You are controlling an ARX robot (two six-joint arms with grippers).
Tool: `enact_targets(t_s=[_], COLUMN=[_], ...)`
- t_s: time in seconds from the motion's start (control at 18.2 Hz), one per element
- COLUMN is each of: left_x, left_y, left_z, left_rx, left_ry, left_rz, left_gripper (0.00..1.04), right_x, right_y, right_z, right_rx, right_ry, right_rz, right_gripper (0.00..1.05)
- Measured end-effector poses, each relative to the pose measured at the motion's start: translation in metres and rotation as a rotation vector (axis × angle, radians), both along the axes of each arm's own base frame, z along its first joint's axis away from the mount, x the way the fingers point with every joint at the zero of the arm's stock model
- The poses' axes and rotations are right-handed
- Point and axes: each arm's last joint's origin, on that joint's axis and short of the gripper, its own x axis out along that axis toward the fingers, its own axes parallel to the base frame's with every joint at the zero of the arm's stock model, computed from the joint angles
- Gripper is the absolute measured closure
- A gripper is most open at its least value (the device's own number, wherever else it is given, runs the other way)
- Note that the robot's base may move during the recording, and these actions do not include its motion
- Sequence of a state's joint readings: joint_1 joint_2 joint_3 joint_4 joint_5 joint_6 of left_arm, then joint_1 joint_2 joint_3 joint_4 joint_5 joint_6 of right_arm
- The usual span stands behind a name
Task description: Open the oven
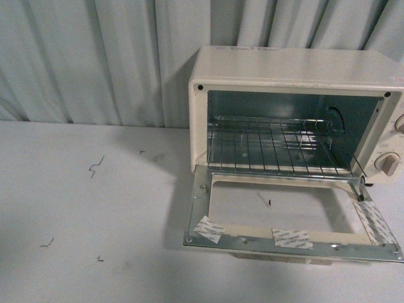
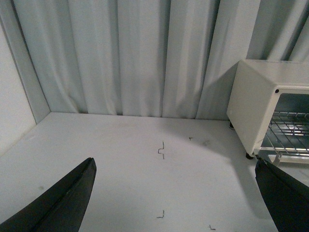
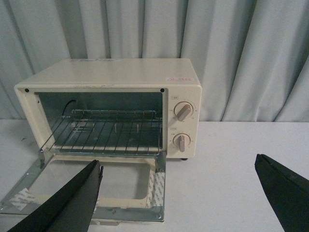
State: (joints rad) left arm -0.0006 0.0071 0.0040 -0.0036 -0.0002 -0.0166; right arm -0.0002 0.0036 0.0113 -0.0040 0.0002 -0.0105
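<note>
— Where does the oven [image 1: 297, 113] stand?
— On the surface [image 1: 88, 208] by the curtain, door [image 1: 287, 237] dropped flat; the right hand [image 3: 178, 193] gapes before it, the left hand [image 2: 174, 198] gapes beside it, neither touching.

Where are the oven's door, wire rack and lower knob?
door [image 1: 287, 238], front view, taped lower frame.
wire rack [image 1: 271, 148], front view, rack's middle.
lower knob [image 3: 182, 142], right wrist view, knob face.

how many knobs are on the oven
2. Both sit on the oven's control panel beside the cavity, one above the other: the upper knob and the lower knob. In the front view the upper one is cut off at the frame edge.
</note>
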Motion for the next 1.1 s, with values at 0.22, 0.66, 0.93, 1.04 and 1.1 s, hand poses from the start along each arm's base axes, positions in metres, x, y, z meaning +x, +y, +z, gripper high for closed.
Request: enact_targets(t_s=[0.22,0.66,0.93,1.04,1.1], left_x=[0.0,0.0,0.0,0.0,0.0], left_y=[0.0,0.0,0.0,0.0,0.0], left_z=[0.0,0.0,0.0,0.0,0.0], left_rx=[0.0,0.0,0.0,0.0,0.0], left_ry=[0.0,0.0,0.0,0.0,0.0], left_rz=[0.0,0.0,0.0,0.0,0.0], left_gripper=[0.07,0.07,0.07,0.07,0.07], right_x=[0.0,0.0,0.0,0.0,0.0], right_y=[0.0,0.0,0.0,0.0,0.0], right_z=[0.0,0.0,0.0,0.0,0.0], right_rx=[0.0,0.0,0.0,0.0,0.0], right_ry=[0.0,0.0,0.0,0.0,0.0], right_rz=[0.0,0.0,0.0,0.0,0.0], right_gripper=[0.06,0.06,0.06,0.06,0.06])
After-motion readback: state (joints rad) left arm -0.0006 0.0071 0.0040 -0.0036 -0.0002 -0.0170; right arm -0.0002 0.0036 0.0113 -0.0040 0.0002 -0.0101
